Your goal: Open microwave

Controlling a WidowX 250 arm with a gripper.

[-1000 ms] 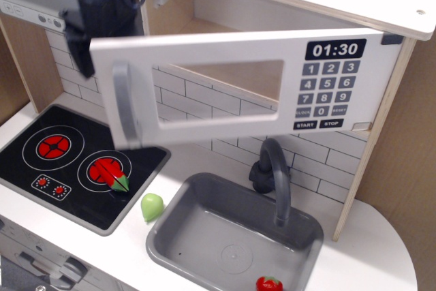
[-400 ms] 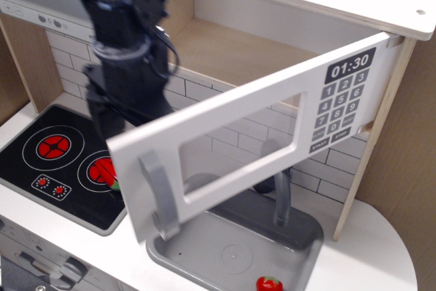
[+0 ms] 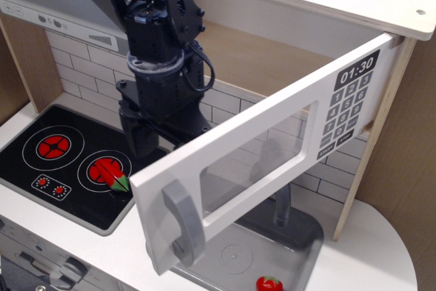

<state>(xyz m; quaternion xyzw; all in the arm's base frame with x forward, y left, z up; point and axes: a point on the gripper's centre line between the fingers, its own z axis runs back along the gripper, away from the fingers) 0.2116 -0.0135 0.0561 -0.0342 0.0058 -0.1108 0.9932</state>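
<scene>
The microwave (image 3: 272, 161) sits under the top shelf, its white door swung wide open over the sink (image 3: 286, 236). The black end effector (image 3: 146, 138) hangs behind the door's left edge; it is open.

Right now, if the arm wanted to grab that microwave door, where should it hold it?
Probably the grey bar handle on the free edge of the door, approached from the front. The bar stands proud of the panel, leaving a gap for fingers, and sits farthest from the hinge.
</scene>
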